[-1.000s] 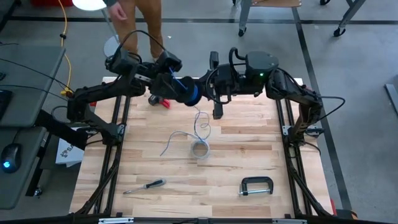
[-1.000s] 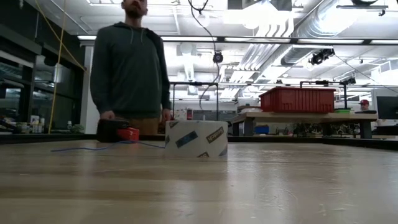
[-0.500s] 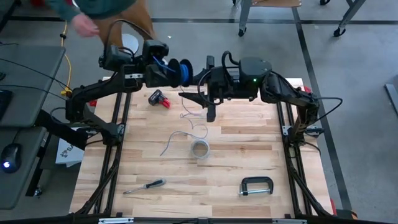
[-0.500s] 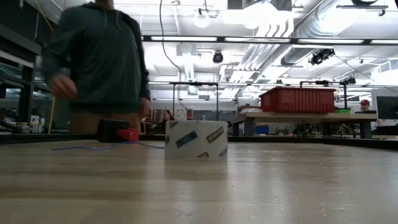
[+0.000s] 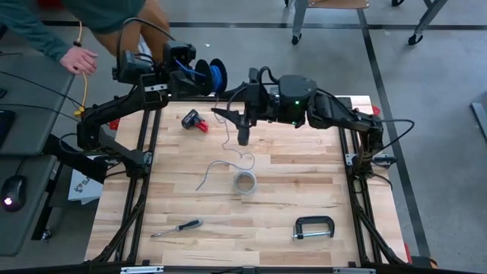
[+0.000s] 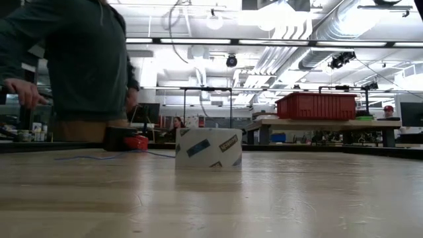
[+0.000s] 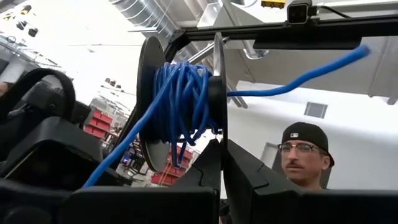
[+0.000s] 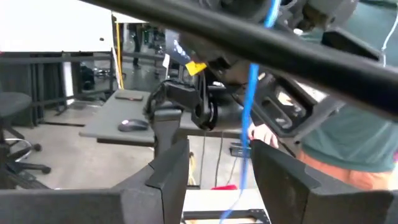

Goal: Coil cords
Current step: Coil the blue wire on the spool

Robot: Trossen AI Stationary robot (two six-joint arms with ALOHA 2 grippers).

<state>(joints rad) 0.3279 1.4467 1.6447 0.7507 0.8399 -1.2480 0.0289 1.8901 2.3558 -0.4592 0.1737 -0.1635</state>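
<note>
Okay, I've got the left hand (image 5: 199, 70) at the upper left of the high view, clamped shut on a black spool (image 5: 214, 74) wound with the blue cord (image 7: 183, 106); spool is off the table's far edge, raised. The right hand (image 5: 242, 122) sits upper centre, just right of the spool, fingers spread apart; in the right wrist view the blue cord (image 8: 252, 93) runs down between its fingers (image 8: 168, 171), can't tell if it touches them. The pale grey cord (image 5: 228, 160) lies loose on the table (image 5: 304, 190) centre, curling beside a roll of tape (image 5: 244, 182).

Surface: light wood planks. Red and black tool (image 5: 195, 121) upper left of the table, screwdriver (image 5: 176, 227) lower left, black clamp (image 5: 314, 227) lower right. Low view shows the tape roll (image 6: 208, 147) upright mid-frame, blue cord (image 6: 86, 157) flat on the wood to its left.

Room: grey floor, a desk with a mouse (image 5: 11, 202) at far left, person in a dark green top (image 6: 73, 59) beyond the far edge, hand (image 5: 79, 59) at a yellow cable (image 5: 81, 72). Workshop behind, red crate (image 6: 316, 106) on a bench.
</note>
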